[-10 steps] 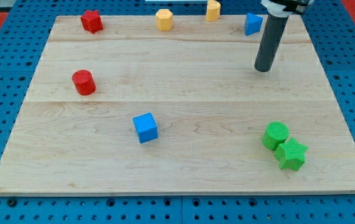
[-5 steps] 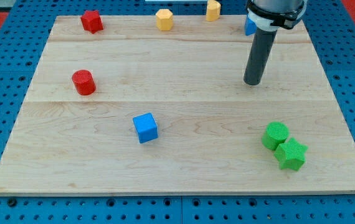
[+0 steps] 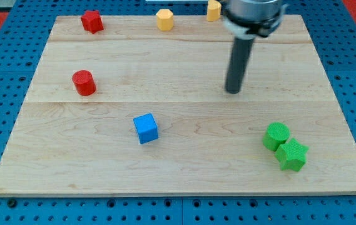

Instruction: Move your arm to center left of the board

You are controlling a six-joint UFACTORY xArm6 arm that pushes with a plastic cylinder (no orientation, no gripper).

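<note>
Half the board is left to cross.
My tip [image 3: 232, 91] sits right of the middle, well apart from the red cylinder [image 3: 84, 82] at the centre left. I have no claw.

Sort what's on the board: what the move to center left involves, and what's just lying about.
In the job: my tip; the board.

Lying about: red cylinder, red star, blue cube, two yellow blocks, green cylinder, green star.
</note>
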